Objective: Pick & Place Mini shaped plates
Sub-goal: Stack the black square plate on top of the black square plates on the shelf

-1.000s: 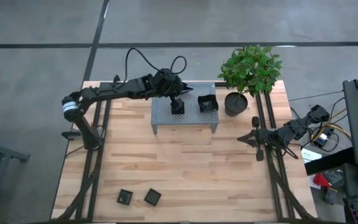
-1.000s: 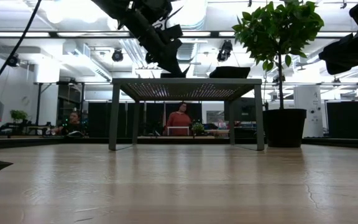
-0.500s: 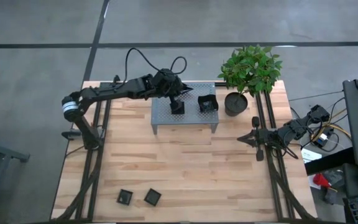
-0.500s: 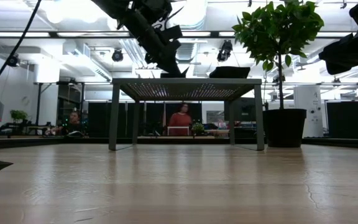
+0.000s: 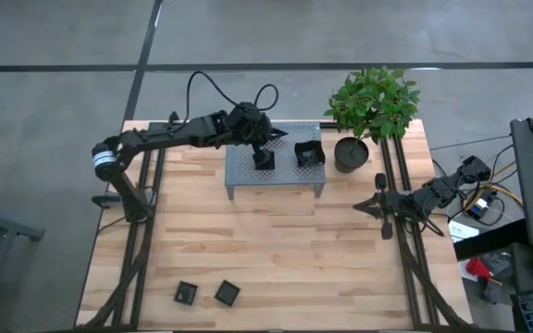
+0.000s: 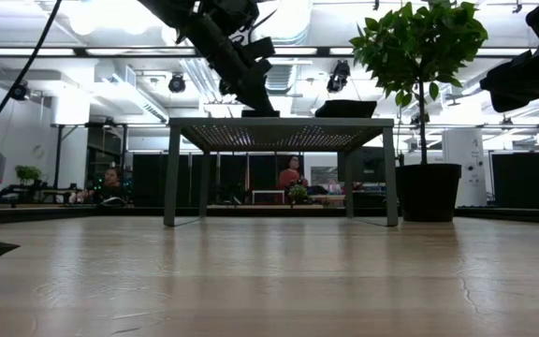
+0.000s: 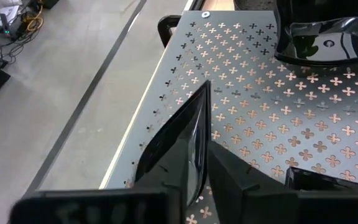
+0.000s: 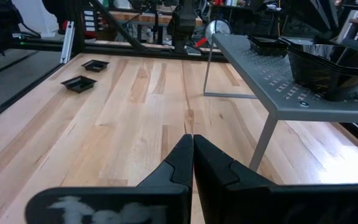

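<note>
Left hand (image 5: 263, 155) opening to let go of a small black plate (image 7: 178, 140), hovering right over the grey perforated stand (image 5: 280, 176). Right hand (image 8: 192, 163) pinched closed, parked aside.

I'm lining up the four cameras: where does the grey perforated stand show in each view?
High view: grey perforated stand at the table's far middle, left gripper over it.
Low view: centre, seen edge-on on its legs.
Left wrist view: its patterned top fills the middle and right.
Right wrist view: right side.
Shared landmark: the stack of black plates on the stand.
</note>
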